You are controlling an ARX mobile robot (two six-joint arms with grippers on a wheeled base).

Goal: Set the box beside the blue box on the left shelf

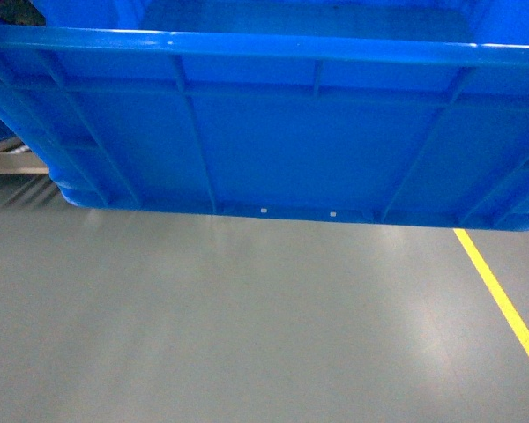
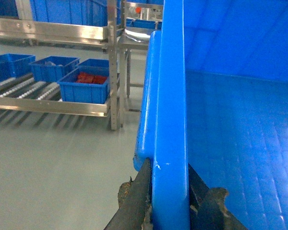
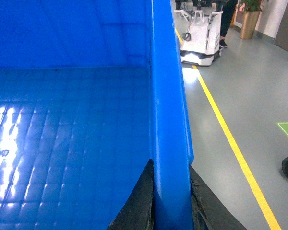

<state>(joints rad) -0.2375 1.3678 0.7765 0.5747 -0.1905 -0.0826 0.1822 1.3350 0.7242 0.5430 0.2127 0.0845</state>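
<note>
2 grippers, 1 big crate, carried clear of the floor and not yet at the rack.

Biggest first: the box (image 1: 273,132) fills the top of the head view, its ribbed wall hanging above bare grey floor (image 1: 247,335), a yellow line (image 1: 502,300) running off at 4 o'clock. The left shelf (image 2: 53,103) sits at 10 o'clock in the left wrist view, rollers showing, a small blue box (image 2: 84,86) with red contents on it. Left gripper (image 2: 169,201) is clamped over the rim, a finger each side; right gripper (image 3: 170,201) pinches the opposite rim likewise. My call: keep both grips level and matched, square up to the rack, and aim for the open rollers beside that bin.
</note>
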